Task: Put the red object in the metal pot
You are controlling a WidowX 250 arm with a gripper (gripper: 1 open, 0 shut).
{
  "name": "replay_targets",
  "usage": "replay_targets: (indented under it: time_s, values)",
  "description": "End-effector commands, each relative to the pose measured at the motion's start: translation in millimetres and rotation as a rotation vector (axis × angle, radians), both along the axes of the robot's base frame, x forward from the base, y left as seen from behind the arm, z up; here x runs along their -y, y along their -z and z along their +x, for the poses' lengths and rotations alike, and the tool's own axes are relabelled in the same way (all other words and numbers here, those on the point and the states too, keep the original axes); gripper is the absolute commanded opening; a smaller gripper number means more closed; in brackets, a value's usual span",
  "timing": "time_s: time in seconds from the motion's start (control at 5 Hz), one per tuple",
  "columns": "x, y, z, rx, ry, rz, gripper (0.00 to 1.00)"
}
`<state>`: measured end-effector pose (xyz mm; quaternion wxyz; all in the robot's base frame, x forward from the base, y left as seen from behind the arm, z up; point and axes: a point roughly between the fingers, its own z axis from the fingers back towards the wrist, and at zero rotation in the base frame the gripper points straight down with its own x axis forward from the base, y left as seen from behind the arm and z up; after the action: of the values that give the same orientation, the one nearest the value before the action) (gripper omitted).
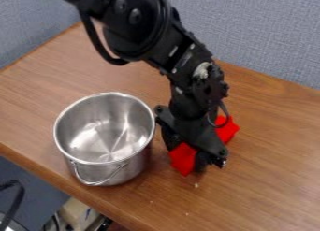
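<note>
The red object [186,158] is a bright red bar lying slanted on the wooden table, its near end at the front and its far end [226,128] poking out behind the arm. My black gripper [192,149] stands straight down over its middle, shut on the red object. The metal pot [105,137] is a shiny round steel pot just left of the gripper, upright with nothing in it, its wire handle hanging at the front. The bar's middle is hidden by the fingers.
The wooden table [269,179] has its front edge close below the pot and the gripper. My black arm [138,34] reaches in from the upper left, over the table behind the pot. A blue-grey wall lies behind.
</note>
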<state>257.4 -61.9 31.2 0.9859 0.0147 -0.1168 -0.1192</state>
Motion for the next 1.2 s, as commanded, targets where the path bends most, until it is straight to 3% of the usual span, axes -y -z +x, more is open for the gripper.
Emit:
replay_targets:
  time_s: [0.0,0.2,0.6,1.0]
  values:
    - [9.9,-24.0,14.1,0.067,0.017,-0.022,0.00]
    - [15.3,-28.3,18.7,0.072,0.028,-0.028,0.00]
    - [3.3,-19.7,16.9,0.079,0.032,-0.036,0.00]
    - [-8.9,-11.2,29.3,0.080,0.075,-0.040,0.00]
